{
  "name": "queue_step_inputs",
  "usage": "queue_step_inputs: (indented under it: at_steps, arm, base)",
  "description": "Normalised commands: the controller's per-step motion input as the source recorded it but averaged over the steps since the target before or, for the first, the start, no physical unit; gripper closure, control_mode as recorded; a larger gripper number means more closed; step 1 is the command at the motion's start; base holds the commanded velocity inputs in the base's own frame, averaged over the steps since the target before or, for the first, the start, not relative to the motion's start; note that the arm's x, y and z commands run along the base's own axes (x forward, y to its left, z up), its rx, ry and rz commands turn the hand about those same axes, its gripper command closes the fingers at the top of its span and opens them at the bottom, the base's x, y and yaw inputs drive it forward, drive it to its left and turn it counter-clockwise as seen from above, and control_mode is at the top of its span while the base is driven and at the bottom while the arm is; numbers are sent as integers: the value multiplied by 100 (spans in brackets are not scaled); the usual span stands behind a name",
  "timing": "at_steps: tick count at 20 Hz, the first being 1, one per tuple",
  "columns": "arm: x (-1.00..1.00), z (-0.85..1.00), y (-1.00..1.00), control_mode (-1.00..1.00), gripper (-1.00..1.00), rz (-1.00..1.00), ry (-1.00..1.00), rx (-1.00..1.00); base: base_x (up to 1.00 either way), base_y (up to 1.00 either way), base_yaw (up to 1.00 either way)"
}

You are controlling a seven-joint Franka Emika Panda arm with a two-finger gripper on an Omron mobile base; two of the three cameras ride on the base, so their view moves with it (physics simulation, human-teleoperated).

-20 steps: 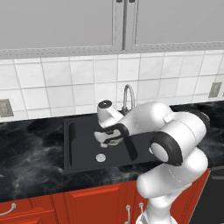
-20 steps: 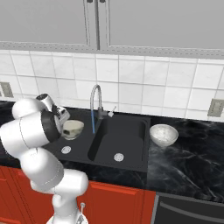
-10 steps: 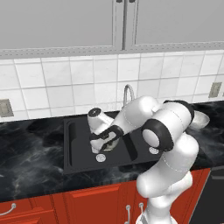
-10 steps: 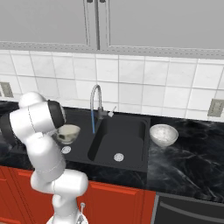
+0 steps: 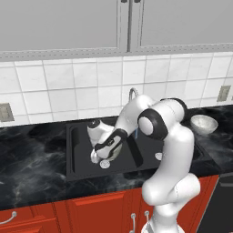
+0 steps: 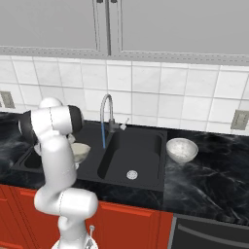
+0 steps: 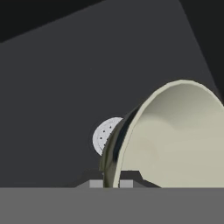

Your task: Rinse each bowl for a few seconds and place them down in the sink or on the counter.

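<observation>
Tiles (image 6: 146,97) back the desk (image 5: 32,168), grey cabinets (image 5: 127,22) hang above them, and red fronts (image 6: 126,223) run below the desk's front edge. An outlet (image 5: 5,112) sits on the wall toward the left end, another (image 6: 238,119) toward the right end. The faucet (image 6: 106,116) rises from the back edge of the sink (image 6: 146,146), between its two basins, with a thin blue stream falling from its spout; in the left base view the arm covers most of it. The arm bends down into the left basin, and its elbow hides part of the right one. The fingers (image 5: 103,148) are clamped narrow on the rim of the cream bowl (image 5: 111,148), which the hand view shows tilted steeply on edge, rim pinched between the tips (image 7: 97,183), hollow facing right in that view. It hangs low in the left basin, just above the drain (image 5: 104,164), left of the stream. The right basin holds only its drain (image 6: 132,174). The white bowl (image 6: 182,150) stands upright on the desk just right of the sink, apart from the arm.
</observation>
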Motion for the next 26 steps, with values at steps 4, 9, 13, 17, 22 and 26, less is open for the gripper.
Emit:
queue_step_inputs:
  at_steps: [4,9,13,17,22,26]
  arm:
    - [34,-40,12,-100,100,-6,1,0]
    - [36,-35,17,-100,100,-5,1,0]
    - [37,-36,12,-100,100,-5,1,1]
    - [36,-36,3,-100,100,-5,3,1]
    - [22,-21,2,-100,-100,-4,2,0]
    - [6,8,-6,-100,-100,-1,0,1]
  base:
    - [0,0,0]
    - [0,0,0]
    - [0,0,0]
    - [0,0,0]
    - [0,0,0]
    - [0,0,0]
